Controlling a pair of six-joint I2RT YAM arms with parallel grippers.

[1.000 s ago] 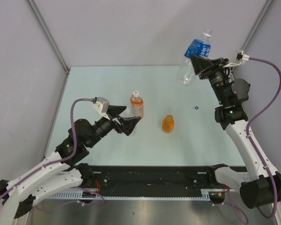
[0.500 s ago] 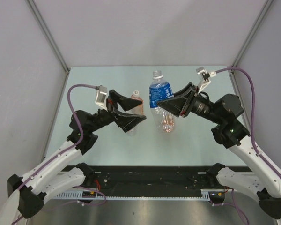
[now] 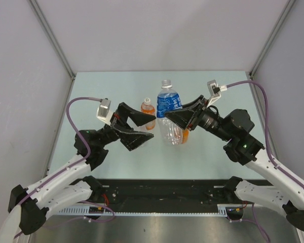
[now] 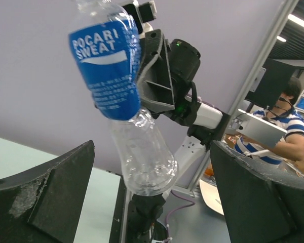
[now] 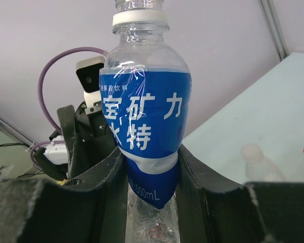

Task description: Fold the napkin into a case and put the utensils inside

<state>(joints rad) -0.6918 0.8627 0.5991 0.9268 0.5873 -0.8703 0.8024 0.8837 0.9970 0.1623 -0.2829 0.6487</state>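
Neither napkin nor utensils show in any view, so their place cannot be told; a napkin would likely be limp and light, best pinched at a corner. At the centre of the overhead view the right jaws are clamped on an apparently empty Pocari Sweat bottle (image 3: 168, 104), at its label's lower edge. Left of centre, the left jaws gape wide, holding nothing, near a small white-capped bottle (image 3: 148, 108) on the desk (image 3: 99, 91).
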